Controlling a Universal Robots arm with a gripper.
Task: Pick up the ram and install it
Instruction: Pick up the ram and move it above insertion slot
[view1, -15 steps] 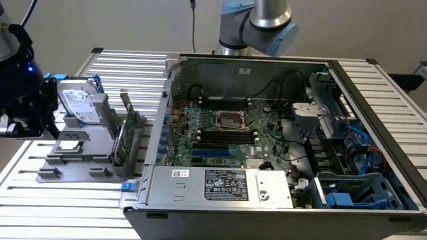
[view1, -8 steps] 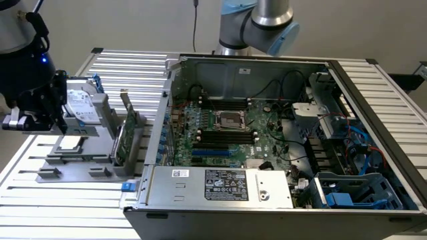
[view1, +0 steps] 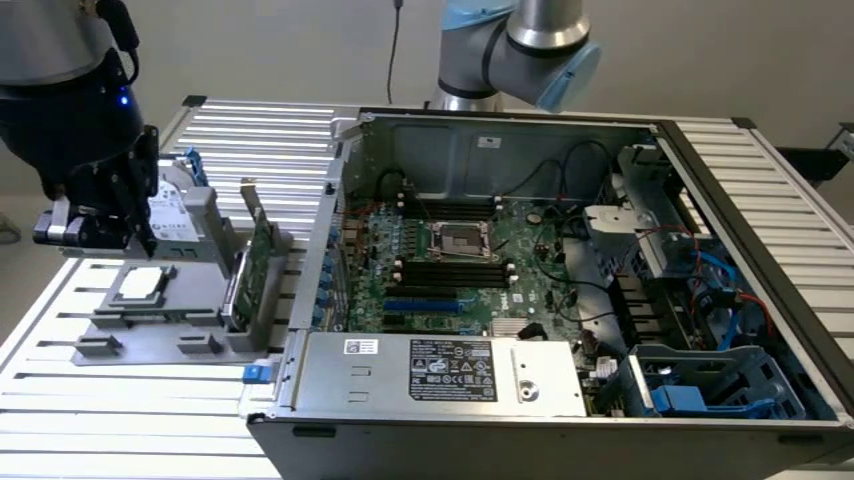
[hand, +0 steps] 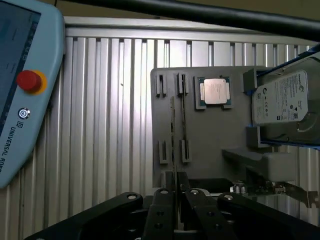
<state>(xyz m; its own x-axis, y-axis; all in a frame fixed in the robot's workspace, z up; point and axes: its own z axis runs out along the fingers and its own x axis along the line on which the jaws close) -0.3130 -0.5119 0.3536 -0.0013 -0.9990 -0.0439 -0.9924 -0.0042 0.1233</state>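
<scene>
The ram (hand: 173, 130) shows edge-on as a thin stick running out from between the fingers. It hangs above the grey holder (hand: 215, 135), between its two rows of slots. My gripper (hand: 177, 192) is shut on it, with black fingers (hand: 164, 207) on either side. Seen from outside, the gripper (view1: 83, 238) hovers over the left part of the holder (view1: 160, 320), at the exterior view's left. The open computer case (view1: 534, 250) lies to the exterior view's right, and its black memory slots (view1: 454, 272) sit beside the processor socket.
The holder also carries a processor chip (hand: 216, 91), a silver hard drive with blue rails (hand: 280, 97) and an upright green expansion card (view1: 254, 270). A teach pendant with a red button (hand: 28, 81) lies on the ribbed metal table (hand: 110, 125).
</scene>
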